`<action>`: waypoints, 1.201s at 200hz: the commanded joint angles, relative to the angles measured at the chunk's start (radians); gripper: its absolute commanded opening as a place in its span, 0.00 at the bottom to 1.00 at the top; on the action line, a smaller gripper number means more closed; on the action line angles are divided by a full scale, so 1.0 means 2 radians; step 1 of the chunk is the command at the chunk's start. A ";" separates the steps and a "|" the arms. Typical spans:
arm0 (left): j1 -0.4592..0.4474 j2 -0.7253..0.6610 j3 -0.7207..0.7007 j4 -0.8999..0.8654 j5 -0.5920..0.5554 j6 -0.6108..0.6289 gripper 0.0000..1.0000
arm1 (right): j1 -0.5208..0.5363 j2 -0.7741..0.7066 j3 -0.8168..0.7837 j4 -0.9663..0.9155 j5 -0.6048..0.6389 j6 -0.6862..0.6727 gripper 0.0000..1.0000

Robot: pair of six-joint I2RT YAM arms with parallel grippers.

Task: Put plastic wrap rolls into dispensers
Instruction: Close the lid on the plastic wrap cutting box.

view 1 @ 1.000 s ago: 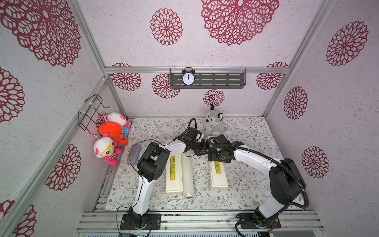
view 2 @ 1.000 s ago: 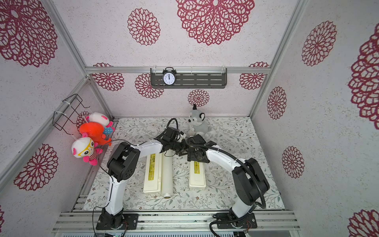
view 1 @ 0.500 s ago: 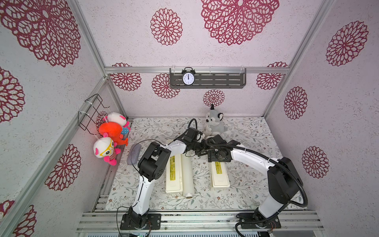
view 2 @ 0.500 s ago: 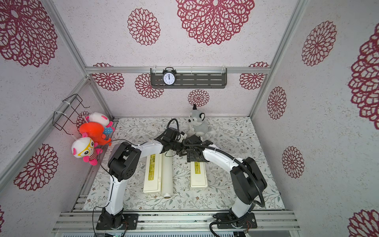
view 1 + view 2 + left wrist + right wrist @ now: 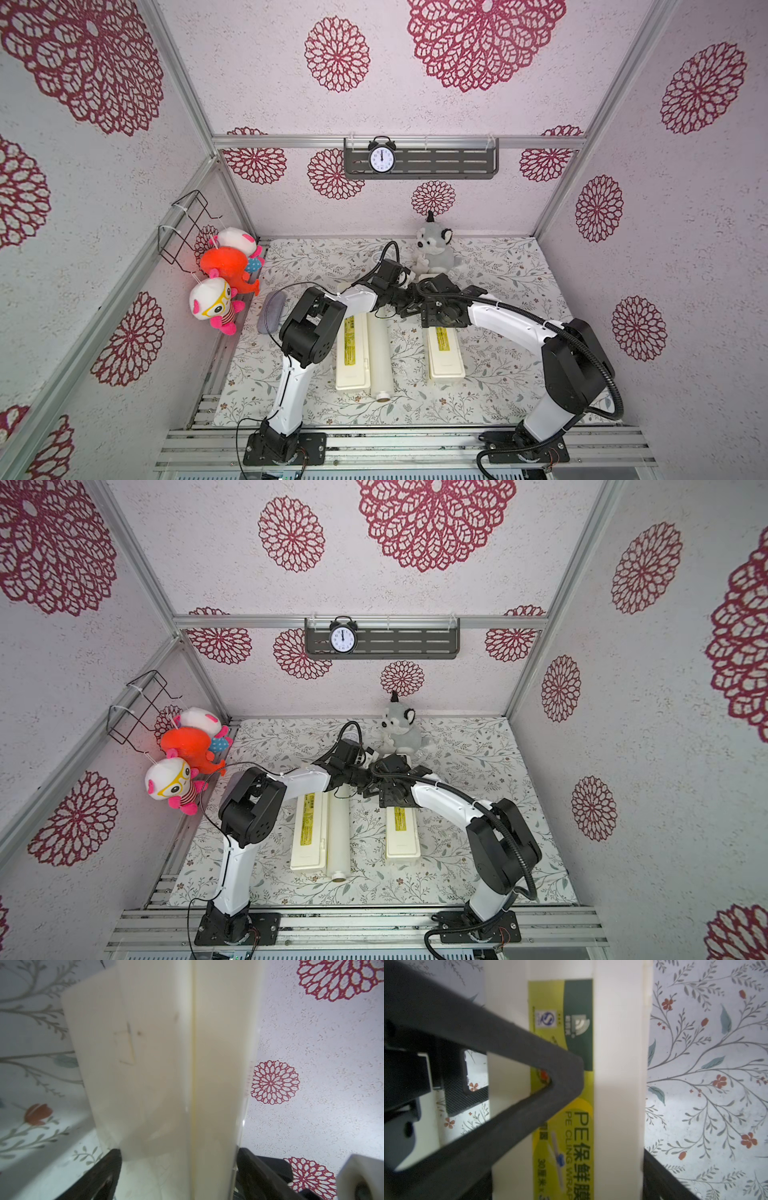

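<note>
Twin overhead views sharing the whole table (image 5: 498,286) (wrist cameras close in)

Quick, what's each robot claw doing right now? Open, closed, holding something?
Left claw: spread around the end of the cream-white dispenser box; gripping or not cannot be told.
Right claw: around the cream-white dispenser box with the yellow-green label, most likely holding it.
</note>
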 commanded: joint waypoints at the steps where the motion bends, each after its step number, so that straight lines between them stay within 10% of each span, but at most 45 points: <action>1: -0.009 -0.012 -0.009 0.015 0.013 0.007 0.92 | -0.005 -0.037 -0.014 0.043 0.009 0.005 0.80; 240: -0.013 0.006 -0.024 0.060 0.031 -0.008 0.91 | -0.003 -0.025 -0.013 0.013 0.001 0.036 0.81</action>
